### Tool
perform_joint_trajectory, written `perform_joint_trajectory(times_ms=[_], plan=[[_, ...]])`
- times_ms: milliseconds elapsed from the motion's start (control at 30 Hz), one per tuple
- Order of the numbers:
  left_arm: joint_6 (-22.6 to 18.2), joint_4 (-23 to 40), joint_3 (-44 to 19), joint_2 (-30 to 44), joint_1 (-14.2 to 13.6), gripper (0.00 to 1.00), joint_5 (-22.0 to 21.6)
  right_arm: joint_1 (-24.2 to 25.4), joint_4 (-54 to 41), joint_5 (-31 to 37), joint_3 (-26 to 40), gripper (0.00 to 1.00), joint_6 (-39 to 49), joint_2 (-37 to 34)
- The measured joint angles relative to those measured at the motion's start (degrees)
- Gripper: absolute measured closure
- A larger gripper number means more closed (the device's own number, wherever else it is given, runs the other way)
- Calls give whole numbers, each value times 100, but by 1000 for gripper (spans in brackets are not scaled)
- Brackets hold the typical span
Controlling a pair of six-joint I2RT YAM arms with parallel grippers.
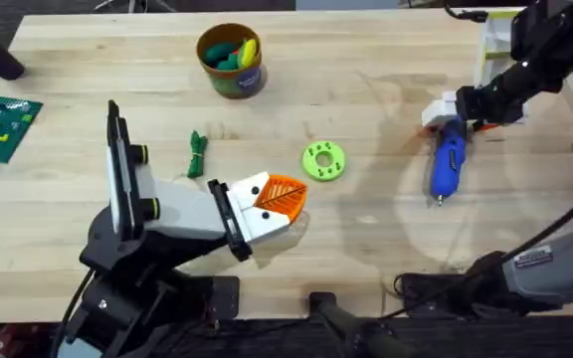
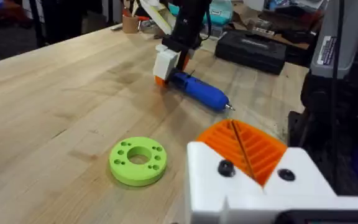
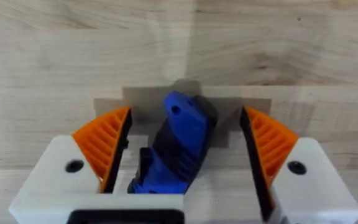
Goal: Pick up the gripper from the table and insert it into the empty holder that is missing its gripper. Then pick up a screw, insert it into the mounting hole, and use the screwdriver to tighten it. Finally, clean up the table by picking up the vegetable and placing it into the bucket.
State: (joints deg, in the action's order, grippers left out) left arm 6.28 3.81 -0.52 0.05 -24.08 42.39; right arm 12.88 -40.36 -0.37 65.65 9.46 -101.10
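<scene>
Our right hand (image 3: 185,155) stands wide around the screwdriver's (image 3: 176,146) rear end, which lies on the desk (image 1: 366,239) between its pads; closing off-centre, we risk it rolling away; left hand (image 1: 285,199) pinched closed, empty.

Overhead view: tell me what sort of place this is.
Probably a robotics lab or workshop bench: a wooden table with a blue screwdriver, a green toy-brick baseplate at its edge, and, in the left wrist view, a black equipment case behind.
</scene>
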Motion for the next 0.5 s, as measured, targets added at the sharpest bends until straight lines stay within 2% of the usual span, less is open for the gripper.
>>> perform_joint_trajectory(times_ms=[167, 367, 500], plan=[[0, 0, 0, 0, 0, 985, -1, 4, -106, -58, 33, 5, -176, 0], [0, 0, 0, 0, 0, 985, -1, -39, -1033, 174, 341, 6, -750, 30], [0, 0, 0, 0, 0, 985, -2, -140, -1254, 273, 703, 5, -1097, 429]])
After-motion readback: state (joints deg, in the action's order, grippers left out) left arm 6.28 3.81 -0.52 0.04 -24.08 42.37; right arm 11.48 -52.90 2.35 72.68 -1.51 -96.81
